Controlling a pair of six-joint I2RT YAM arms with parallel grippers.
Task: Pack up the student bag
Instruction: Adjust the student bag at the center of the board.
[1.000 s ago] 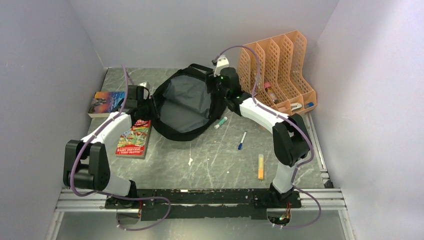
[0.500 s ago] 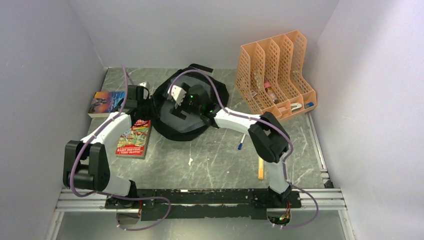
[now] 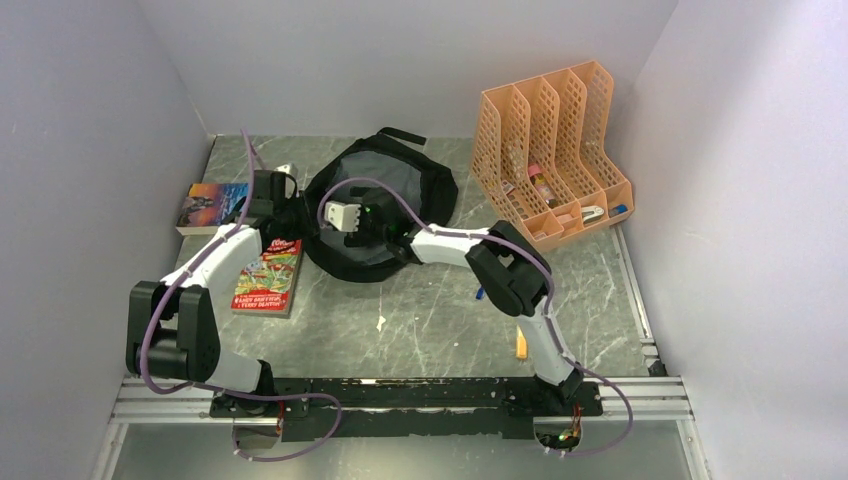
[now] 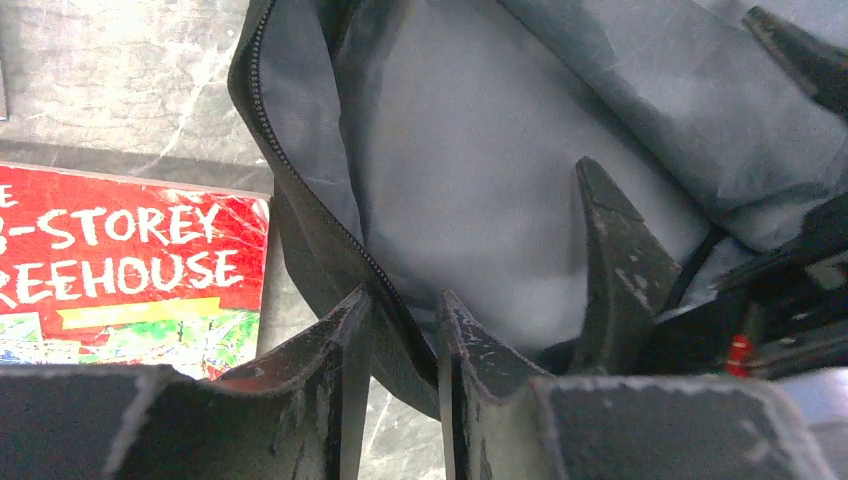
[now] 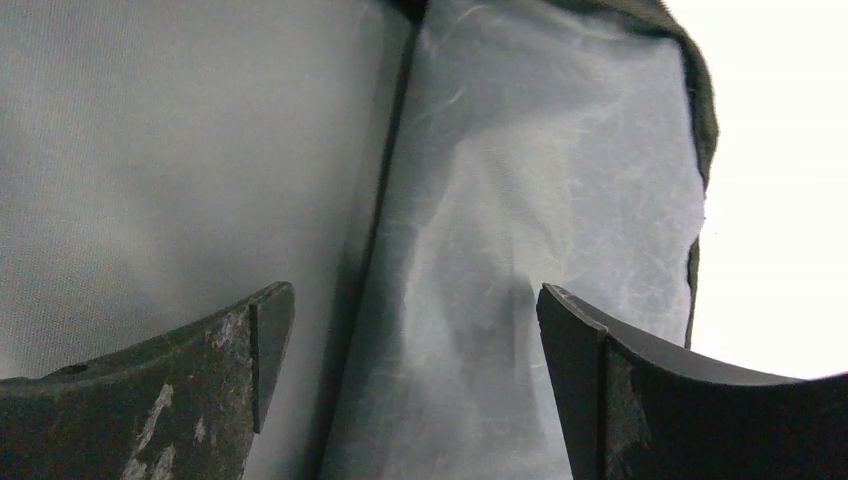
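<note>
One student bag point(image 3: 425, 188), black, upper centre of the top view on the grey table point(image 3: 430, 320). It lies slumped with its mouth open and pale grey lining showing.

Left gripper point(image 4: 400, 315): clenched on the bag's left rim. The zip edge runs down between the two fingers point(image 4: 345, 330), which are nearly together with only fabric between them. In the top view this grip sits at the bag's left side.

Right gripper point(image 5: 410, 300): released, jaws wide apart and holding nothing. It is inside the bag's mouth with only lining and a dark seam beneath. In the top view the right arm reaches across from the lower right into the opening.

Two books, both left of the bag:
- A red book point(image 3: 268, 275) lies flat, just beside the bag's lower left edge. The cover reads "STOREY TREEHOUSE" in the left wrist view.
- A second book point(image 3: 213, 205) has a dark, colourful cover. It lies further toward the upper left, near the wall.

One orange file organiser point(image 3: 553, 120), upper right, mesh walls, four upright slots. Small items in its low front trays are too small to name.

Loose on the table, right of centre and partly hidden by the right arm: one blue-tipped pen point(image 3: 480, 293) and one orange marker point(image 3: 521, 345). They lie well apart from the bag.
</note>
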